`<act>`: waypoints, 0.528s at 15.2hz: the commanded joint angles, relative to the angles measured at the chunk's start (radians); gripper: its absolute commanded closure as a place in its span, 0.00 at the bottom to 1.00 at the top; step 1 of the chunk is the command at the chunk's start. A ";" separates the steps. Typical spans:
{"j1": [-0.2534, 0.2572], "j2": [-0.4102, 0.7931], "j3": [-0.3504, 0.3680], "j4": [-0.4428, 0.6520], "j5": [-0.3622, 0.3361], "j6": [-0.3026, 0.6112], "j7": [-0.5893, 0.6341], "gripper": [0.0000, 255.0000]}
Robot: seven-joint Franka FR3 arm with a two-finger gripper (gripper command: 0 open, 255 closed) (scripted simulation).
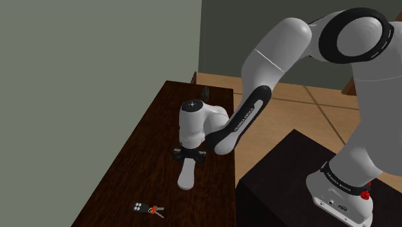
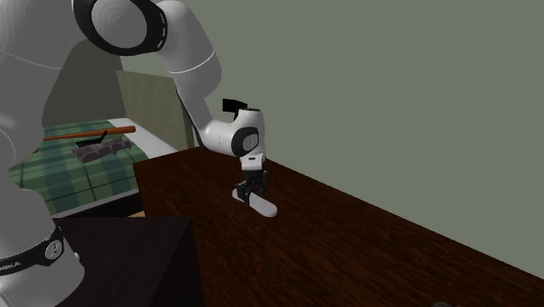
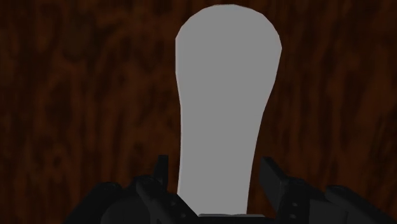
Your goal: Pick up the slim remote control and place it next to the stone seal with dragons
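The slim white remote lies flat on the dark table, running toward 6 o'clock from the gripper in the shoulder view. The 2 fingers straddle its narrow end, just apart, holding nothing. It is likely light, stiff and smooth, so that narrow end should be gripped squarely.

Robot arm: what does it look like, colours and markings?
The arm has white rounded shells with black joints; a black forearm strip carries white lettering. The end effector is all black and two-fingered. A red part sits near the base.
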 commanded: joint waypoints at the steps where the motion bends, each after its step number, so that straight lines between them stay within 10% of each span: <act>1: -0.014 -0.027 0.017 -0.008 0.016 -0.019 -0.012 1.00; 8: -0.054 -0.109 0.069 -0.029 0.069 -0.079 -0.048 1.00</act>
